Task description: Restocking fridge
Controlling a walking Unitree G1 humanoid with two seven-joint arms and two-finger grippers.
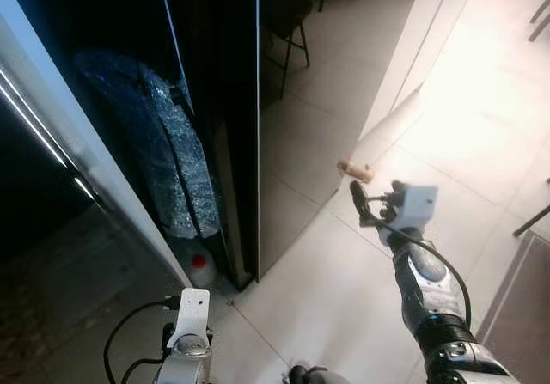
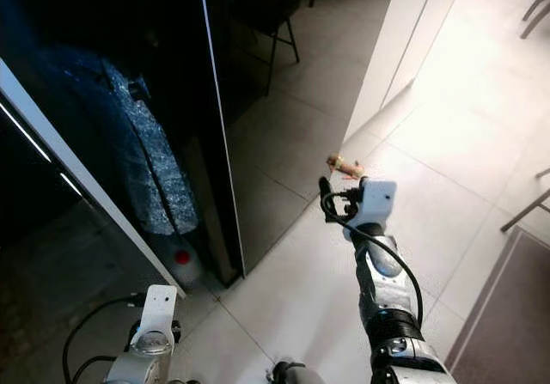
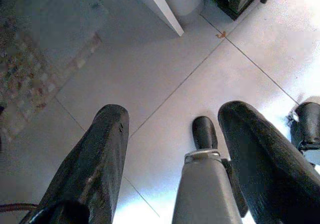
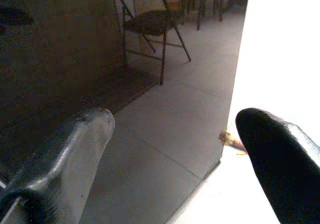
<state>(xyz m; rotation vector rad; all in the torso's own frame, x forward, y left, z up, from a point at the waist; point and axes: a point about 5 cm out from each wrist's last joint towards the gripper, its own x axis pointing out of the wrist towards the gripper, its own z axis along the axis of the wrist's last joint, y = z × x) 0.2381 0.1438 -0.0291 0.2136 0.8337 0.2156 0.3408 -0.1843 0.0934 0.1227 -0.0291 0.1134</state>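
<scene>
1. Beside the dark fridge [image 1: 215, 100] we stand on the pale tiled floor [image 1: 326, 298], looking down along its tall black side panel.
2. At the foot of the fridge, near its lower front corner, a clear bottle with a red cap [image 1: 199, 262] stands on the floor; above it something wrapped in glittering film [image 1: 163, 143] shows against the dark.
3. Our right gripper [image 4: 170, 149] is raised out ahead over the floor, its fingers spread wide and holding nothing. Beyond it a small tan object [image 1: 356, 171] lies on the tiles by the white wall's edge [image 1: 404, 57]; we cannot tell what it is.
4. Our left gripper [image 3: 170, 149] hangs low, pointing at the floor, fingers apart and empty.
5. We judge the restocking barely begun: nothing is in hand, and fetching an item and reaching the shelves both remain.
6. A folding chair [image 4: 150, 23] stands farther back.
</scene>
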